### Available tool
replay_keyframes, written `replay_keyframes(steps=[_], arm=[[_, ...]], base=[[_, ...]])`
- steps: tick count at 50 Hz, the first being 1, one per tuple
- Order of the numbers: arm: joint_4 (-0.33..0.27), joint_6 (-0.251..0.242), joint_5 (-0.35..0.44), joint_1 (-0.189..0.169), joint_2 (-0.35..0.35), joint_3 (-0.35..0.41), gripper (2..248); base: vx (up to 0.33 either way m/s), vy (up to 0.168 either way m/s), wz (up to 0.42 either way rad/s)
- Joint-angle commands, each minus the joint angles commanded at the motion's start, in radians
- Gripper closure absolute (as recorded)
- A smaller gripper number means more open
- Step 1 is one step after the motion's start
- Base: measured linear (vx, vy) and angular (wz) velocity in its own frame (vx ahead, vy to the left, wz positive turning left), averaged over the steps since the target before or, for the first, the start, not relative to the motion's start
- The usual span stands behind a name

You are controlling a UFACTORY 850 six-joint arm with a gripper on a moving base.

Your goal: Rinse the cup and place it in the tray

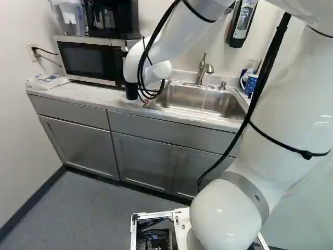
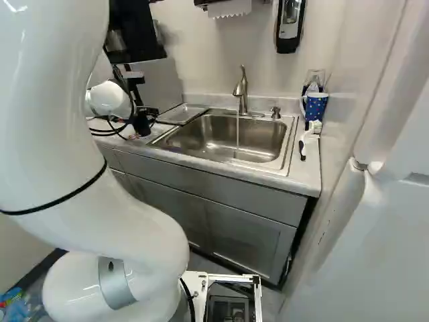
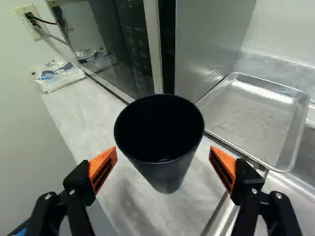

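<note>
The gripper (image 2: 142,123) is a dark shape low over the counter in the right base view. In the wrist view the gripper (image 3: 163,158) is open, its orange pads standing wide on either side of the black cup (image 3: 165,169) with a gap at each. Upright and open-topped, the cup stands on the counter just ahead of the fingers; its inside is dark. The metal tray (image 3: 256,120) lies flat beside the cup, at the sink's edge, with nothing on it. In the right base view a thin stream of water runs from the faucet (image 2: 242,90) into the sink (image 2: 228,137).
A microwave (image 1: 86,61) stands right behind the cup, close to the gripper. A plastic bag (image 3: 58,75) lies by the wall. Right of the sink are a blue mug (image 2: 315,106) and a brush (image 2: 308,137). A soap dispenser (image 2: 290,27) hangs above the counter.
</note>
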Motion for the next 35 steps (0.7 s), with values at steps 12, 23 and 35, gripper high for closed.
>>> replay_keyframes(steps=[12,23,35], arm=[[0.019,0.000,0.075,0.000,-0.023,0.004,3],[0.037,0.000,0.143,0.000,-0.043,0.008,3],[0.051,0.000,0.190,0.000,-0.065,0.012,3]], base=[[0.000,0.000,0.000],[0.000,0.000,0.000],[0.000,0.000,0.000]])
